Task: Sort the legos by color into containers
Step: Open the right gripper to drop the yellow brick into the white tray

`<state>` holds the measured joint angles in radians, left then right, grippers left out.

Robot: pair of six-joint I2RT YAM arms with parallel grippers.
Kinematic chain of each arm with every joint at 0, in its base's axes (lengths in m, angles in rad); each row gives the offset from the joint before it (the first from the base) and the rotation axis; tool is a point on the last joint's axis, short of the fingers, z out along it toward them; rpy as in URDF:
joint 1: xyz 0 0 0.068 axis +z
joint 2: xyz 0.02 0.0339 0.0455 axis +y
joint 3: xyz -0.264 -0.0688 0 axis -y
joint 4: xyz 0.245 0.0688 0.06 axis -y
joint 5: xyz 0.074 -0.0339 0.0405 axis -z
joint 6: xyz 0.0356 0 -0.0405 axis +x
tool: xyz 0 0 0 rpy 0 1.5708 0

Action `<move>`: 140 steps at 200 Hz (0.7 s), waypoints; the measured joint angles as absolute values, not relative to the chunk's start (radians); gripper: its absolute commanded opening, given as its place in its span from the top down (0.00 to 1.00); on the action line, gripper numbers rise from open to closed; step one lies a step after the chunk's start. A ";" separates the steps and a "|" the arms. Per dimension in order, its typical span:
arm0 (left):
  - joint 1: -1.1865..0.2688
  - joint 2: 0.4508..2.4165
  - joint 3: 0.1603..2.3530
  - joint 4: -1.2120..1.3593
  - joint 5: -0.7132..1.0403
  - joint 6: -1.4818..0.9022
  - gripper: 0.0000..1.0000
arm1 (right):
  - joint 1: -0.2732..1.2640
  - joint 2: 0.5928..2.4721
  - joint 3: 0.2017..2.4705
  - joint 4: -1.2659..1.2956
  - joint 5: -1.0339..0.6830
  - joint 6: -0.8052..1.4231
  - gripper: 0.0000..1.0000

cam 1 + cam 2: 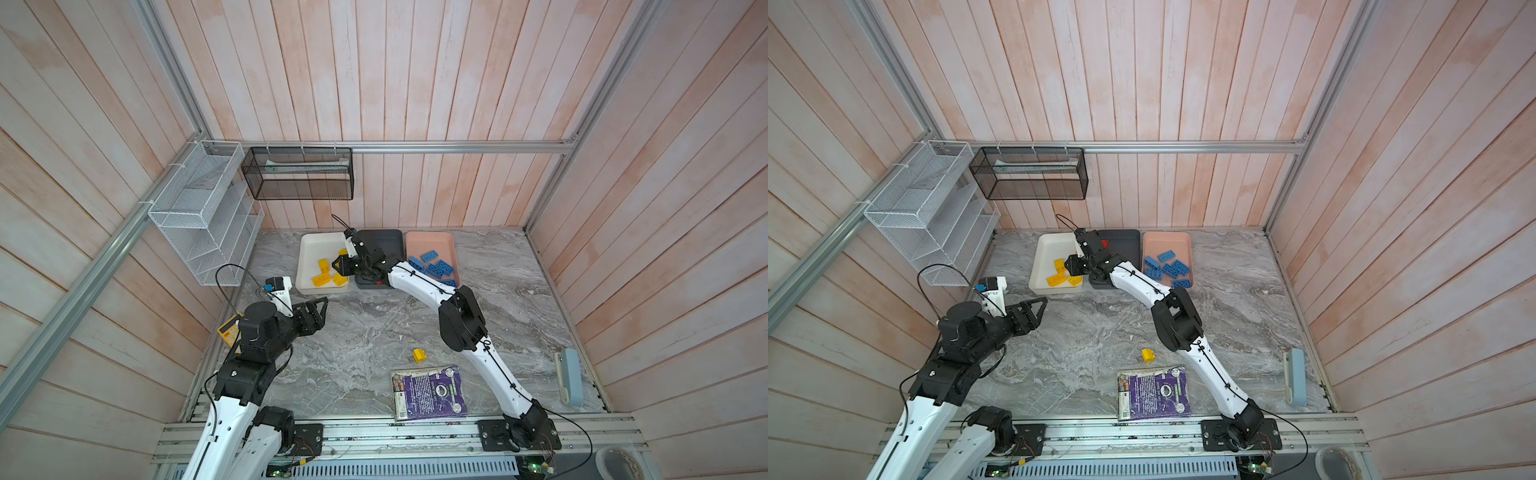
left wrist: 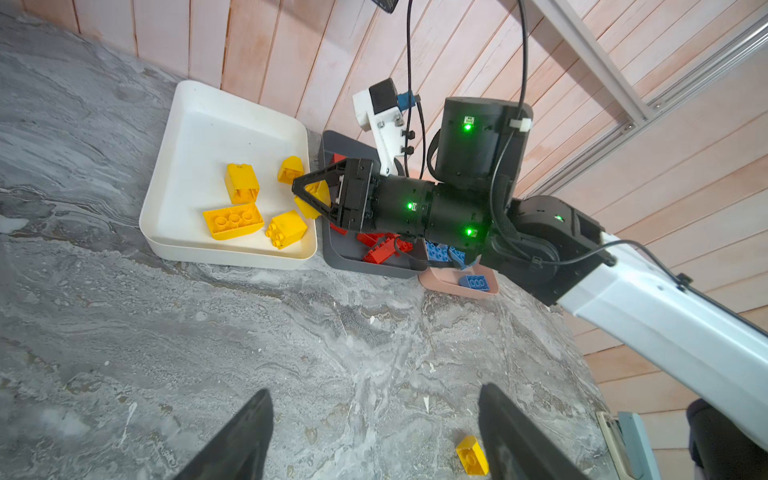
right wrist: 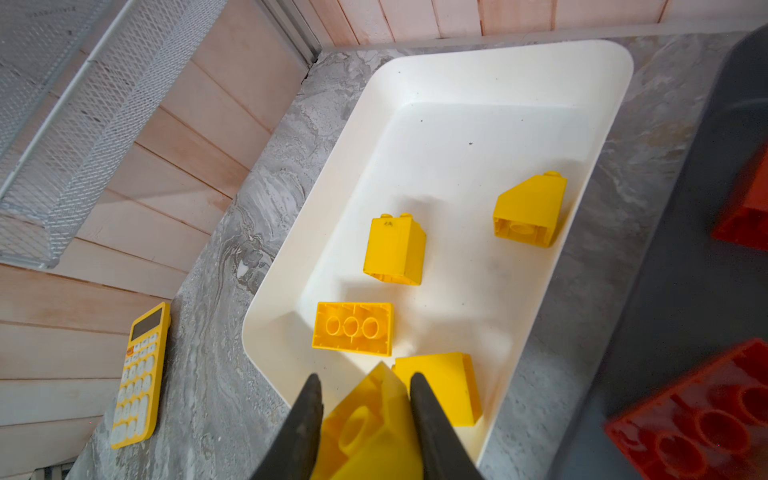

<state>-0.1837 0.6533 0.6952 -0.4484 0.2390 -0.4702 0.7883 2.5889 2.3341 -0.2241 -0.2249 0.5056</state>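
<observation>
Glossy yellow sloped lego [image 3: 365,428], hollow-bottomed, in the right pincer [image 3: 365,376]

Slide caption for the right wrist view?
Right gripper holds a yellow brick over the white tray; four yellow bricks lie inside.

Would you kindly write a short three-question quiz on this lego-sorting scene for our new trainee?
1. True or false: the right end effector is shut on a yellow lego over the white tray.
2. Which colour are the legos lying in the pink tray? A) red B) blue C) yellow
3. Fill in: the loose yellow lego on the table lies next to a ____ book.
Key: 1 true; 2 B; 3 purple.
</observation>
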 measured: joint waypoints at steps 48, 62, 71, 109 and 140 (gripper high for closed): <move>-0.184 0.692 0.695 -0.449 0.259 -0.455 0.21 | 0.768 2.629 2.379 -0.188 -0.245 0.548 0.33; -0.184 0.714 0.695 -0.449 0.271 -0.449 0.22 | 0.763 2.627 2.383 -0.176 -0.250 0.550 0.32; -0.186 0.735 0.695 -0.448 0.283 -0.445 0.22 | 0.759 2.624 2.383 -0.176 -0.252 0.550 0.32; -0.266 0.828 0.696 -0.449 0.286 -0.437 0.22 | 0.727 2.454 2.193 -0.158 -0.252 0.531 0.30; -0.426 0.923 0.731 -0.448 0.242 -0.432 0.22 | 0.669 2.161 1.902 -0.053 -0.273 0.537 0.30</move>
<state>-0.4259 0.9234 0.7315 -0.4480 0.2417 -0.4320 0.6693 2.1609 1.9018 -0.0528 -0.2733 0.5365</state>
